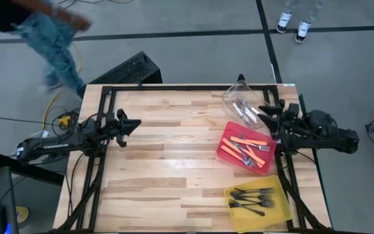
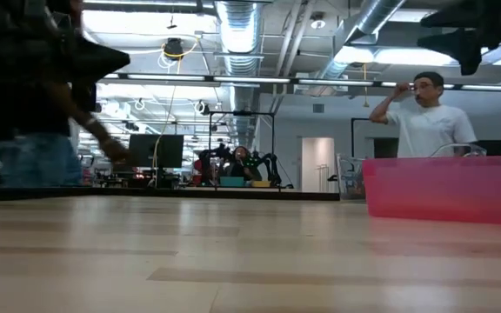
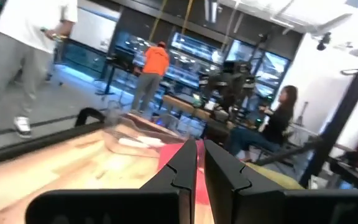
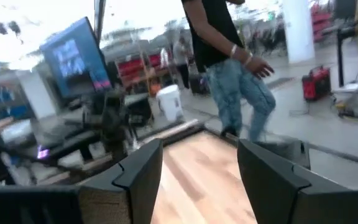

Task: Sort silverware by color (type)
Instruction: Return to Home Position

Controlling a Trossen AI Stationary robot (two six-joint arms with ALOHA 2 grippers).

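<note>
Lying near right fingers (image 4: 138, 173), sorted forks (image 1: 250, 141)

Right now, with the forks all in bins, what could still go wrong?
1. The right claw hangs open right beside the clear bin, which sits at the far edge of the table; a careless swing might push it off.
2. The yellow bin sits at the near right corner, so a bump could tip it over.
3. A person is close to the far left corner, near the left arm and its shut left claw.
</note>
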